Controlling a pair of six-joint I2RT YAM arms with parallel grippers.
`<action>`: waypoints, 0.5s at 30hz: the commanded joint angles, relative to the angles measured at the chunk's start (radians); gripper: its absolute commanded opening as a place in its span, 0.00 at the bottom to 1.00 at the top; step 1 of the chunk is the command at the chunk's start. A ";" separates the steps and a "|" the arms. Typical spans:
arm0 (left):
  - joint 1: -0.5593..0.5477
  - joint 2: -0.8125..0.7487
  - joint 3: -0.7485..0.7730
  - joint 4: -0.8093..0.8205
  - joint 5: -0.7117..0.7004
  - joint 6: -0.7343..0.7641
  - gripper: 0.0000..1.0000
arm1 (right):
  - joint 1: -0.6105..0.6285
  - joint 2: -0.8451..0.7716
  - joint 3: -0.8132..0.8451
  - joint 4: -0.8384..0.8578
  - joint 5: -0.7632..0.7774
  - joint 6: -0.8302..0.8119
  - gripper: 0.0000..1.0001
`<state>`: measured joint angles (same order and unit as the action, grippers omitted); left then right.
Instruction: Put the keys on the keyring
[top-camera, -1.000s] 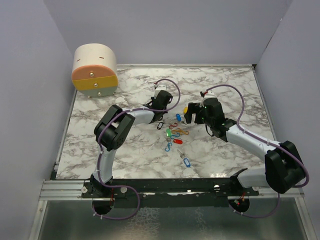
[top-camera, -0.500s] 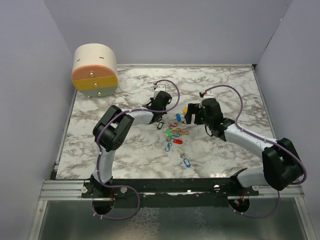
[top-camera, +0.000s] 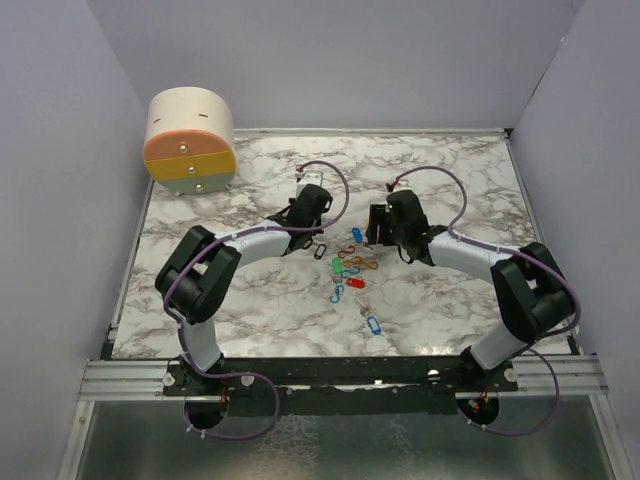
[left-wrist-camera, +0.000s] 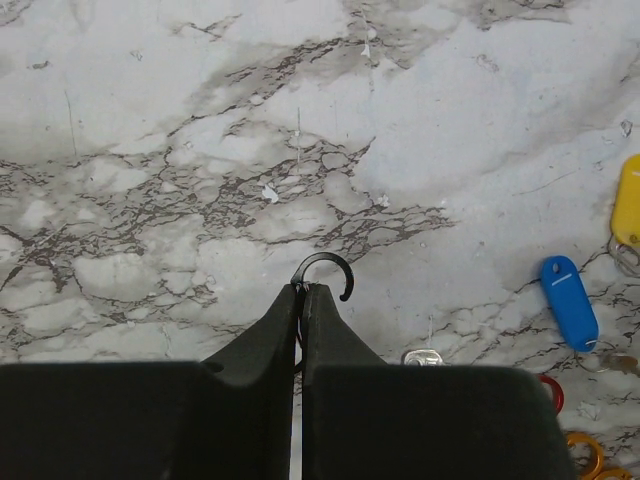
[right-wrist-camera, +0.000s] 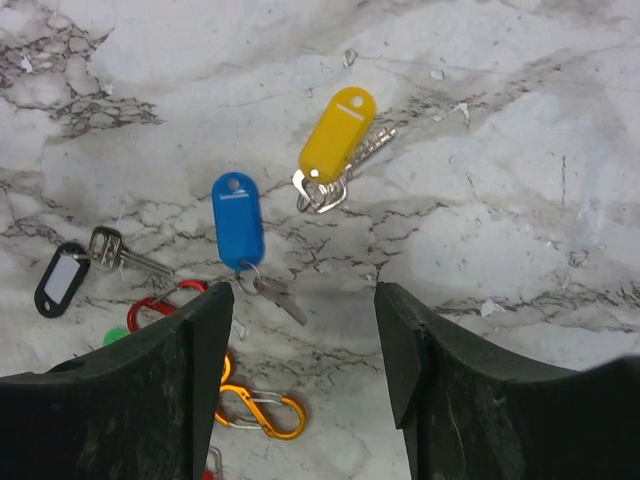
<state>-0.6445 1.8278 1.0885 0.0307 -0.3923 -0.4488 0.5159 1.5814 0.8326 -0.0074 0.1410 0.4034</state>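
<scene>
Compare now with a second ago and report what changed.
The left arm lifted and the right arm came down, elbows swinging left. The left gripper shifted left and has closed on a thin black hook. The right gripper edged left, its jaws open and empty. The blue-tagged key, the orange clip and the round box lie where they were.

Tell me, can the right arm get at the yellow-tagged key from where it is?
Probably yes: the right pincer hangs open just short of the yellow-tagged key, but the blue-tagged key lies nearer, in front of the jaws.
</scene>
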 joint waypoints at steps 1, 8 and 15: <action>0.000 -0.037 -0.011 -0.006 0.010 0.024 0.00 | 0.003 0.064 0.072 0.024 -0.005 0.026 0.58; 0.000 -0.024 -0.008 -0.006 0.009 0.035 0.00 | 0.001 0.155 0.144 0.007 0.007 0.038 0.36; 0.000 -0.012 -0.003 -0.005 0.003 0.044 0.00 | -0.002 0.206 0.175 -0.006 0.008 0.060 0.24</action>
<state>-0.6445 1.8141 1.0863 0.0265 -0.3908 -0.4229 0.5159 1.7584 0.9760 -0.0074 0.1413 0.4408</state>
